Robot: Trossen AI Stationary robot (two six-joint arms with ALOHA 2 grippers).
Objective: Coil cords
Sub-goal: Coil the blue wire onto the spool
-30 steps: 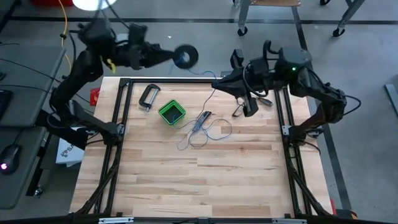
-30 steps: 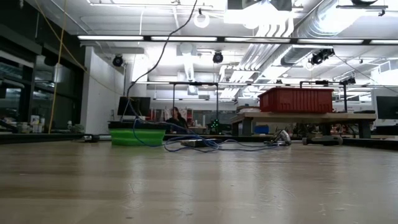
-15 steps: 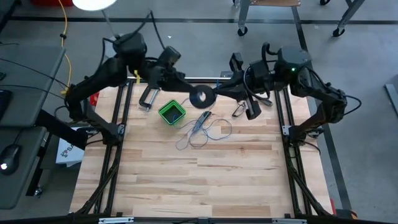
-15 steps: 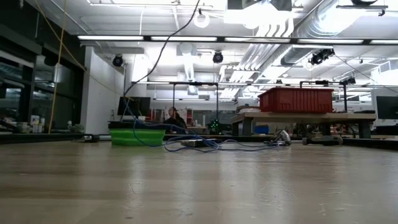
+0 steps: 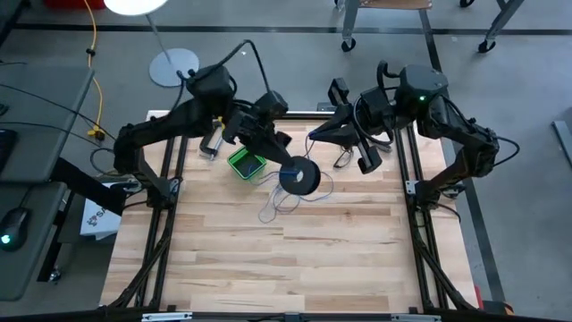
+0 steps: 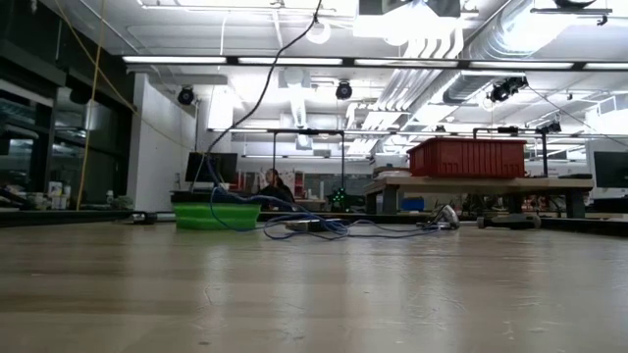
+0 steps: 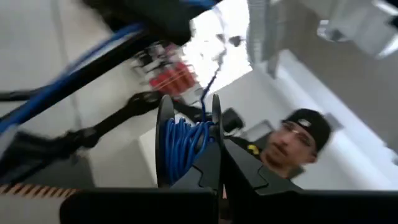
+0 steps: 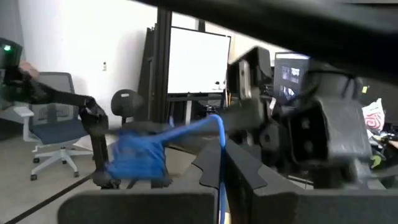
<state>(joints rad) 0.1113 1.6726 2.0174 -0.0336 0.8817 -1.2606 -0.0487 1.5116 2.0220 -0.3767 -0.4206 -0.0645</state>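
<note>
Dark fingers of the left gripper (image 5: 284, 164) are clamped shut on the rim of the spool (image 5: 299, 176), held in the air above the table, just right of the green box (image 5: 247, 162), toward 3 o'clock from it. In the left wrist view the spool (image 7: 186, 146) shows edge-on between the fingertips, with blue wire wound on its core. The right gripper (image 5: 315, 136) sits at about 1 o'clock from the spool, fingers pinched tight on the blue-grey wire (image 8: 219, 144), which runs from its tips across to the spool in the right wrist view. Rest of the wire (image 5: 279, 202) lies in loose loops on the wooden table (image 5: 295, 259) at about 7 o'clock from the spool, beside the box. In the low view the wire (image 6: 314, 228) is a tangle on the tabletop next to the green box (image 6: 217, 215), one strand rising steeply upward out of frame. A metal clamp (image 5: 213, 140) lies at about 10 o'clock from the box. A person (image 7: 297, 144) in a dark cap shows behind the spool in the left wrist view.
</note>
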